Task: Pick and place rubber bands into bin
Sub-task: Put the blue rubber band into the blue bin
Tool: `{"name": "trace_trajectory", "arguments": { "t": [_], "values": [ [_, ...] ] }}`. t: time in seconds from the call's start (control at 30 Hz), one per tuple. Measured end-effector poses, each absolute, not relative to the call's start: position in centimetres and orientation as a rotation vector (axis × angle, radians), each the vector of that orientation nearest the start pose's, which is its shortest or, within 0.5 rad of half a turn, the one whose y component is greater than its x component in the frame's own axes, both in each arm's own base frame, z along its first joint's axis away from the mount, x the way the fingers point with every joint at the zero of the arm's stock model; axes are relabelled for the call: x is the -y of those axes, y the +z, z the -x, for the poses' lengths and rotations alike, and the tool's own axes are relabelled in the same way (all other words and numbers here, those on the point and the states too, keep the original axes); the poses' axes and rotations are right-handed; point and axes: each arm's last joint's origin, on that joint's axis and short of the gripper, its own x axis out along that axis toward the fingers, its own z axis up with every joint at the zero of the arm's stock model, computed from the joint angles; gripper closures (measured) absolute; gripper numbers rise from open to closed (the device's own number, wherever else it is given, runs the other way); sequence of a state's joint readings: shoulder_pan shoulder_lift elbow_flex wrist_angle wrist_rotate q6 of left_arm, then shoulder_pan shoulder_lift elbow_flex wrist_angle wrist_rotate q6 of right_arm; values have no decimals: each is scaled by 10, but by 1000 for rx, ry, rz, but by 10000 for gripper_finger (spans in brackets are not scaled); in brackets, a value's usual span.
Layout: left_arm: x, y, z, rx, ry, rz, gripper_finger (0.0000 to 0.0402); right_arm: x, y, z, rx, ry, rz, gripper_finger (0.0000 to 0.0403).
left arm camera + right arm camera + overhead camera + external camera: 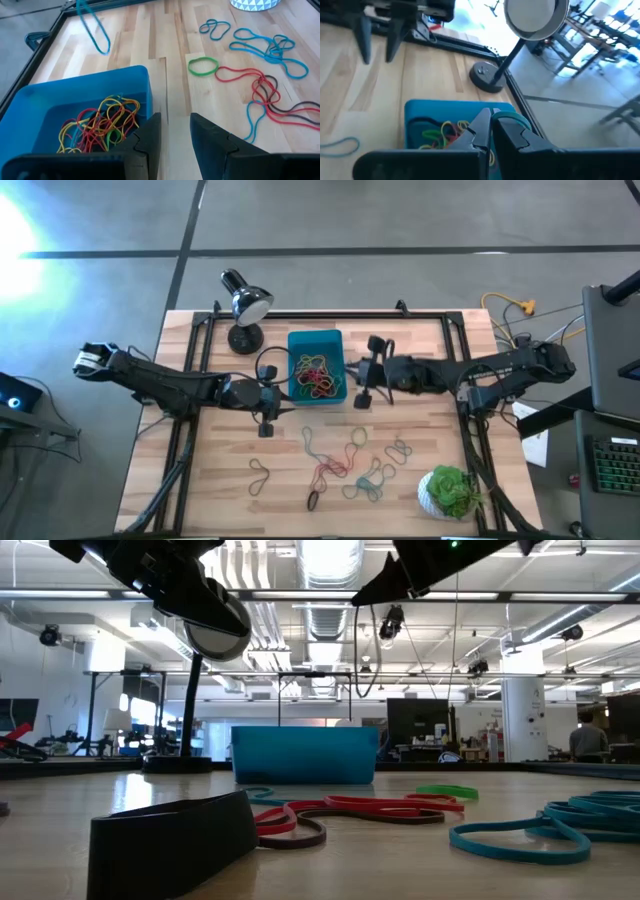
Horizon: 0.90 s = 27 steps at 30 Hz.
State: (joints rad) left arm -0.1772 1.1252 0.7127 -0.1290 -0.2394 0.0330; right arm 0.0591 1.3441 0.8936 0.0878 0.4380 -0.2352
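A black band point(170, 840) lies nearest. My right gripper point(492, 131) pinches a teal band over the bin point(315, 340); left gripper point(172, 137) spread, empty. Many loose rubber bands point(345, 465) remain on the counter.

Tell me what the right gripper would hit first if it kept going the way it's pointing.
Hard to tell, but probably not the bin: the right gripper, shut on a teal rubber band, points mostly sideways, high over its edge, and depth is unclear.

The left gripper point(174, 131) hangs with jaws parted beside the blue bin point(85, 90) of tangled rubber bands point(102, 122), more loose bands point(260, 85) strewn across the wooden counter point(150, 40).
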Motion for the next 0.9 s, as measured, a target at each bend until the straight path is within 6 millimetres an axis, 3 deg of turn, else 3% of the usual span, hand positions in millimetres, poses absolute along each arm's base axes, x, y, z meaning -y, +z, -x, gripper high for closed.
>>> {"name": "trace_trajectory", "arguments": {
  "t": [0.23, 0.47, 0.7, 0.9],
  "values": [
    [35, 251, -235, -512, 51, -141, 314, 46, 269, -309, -319, -300, 245, 394],
    [35, 251, -235, -513, 52, -142, 314, 89, 241, -329, -263, -261, 162, 394],
    [35, 251, -235, -508, 53, -141, 314, 112, 205, -339, -318, -294, 91, 394],
    [35, 254, -237, -479, 53, -144, 314, 118, 197, -341, -318, -289, 45, 390]
  ]
}}
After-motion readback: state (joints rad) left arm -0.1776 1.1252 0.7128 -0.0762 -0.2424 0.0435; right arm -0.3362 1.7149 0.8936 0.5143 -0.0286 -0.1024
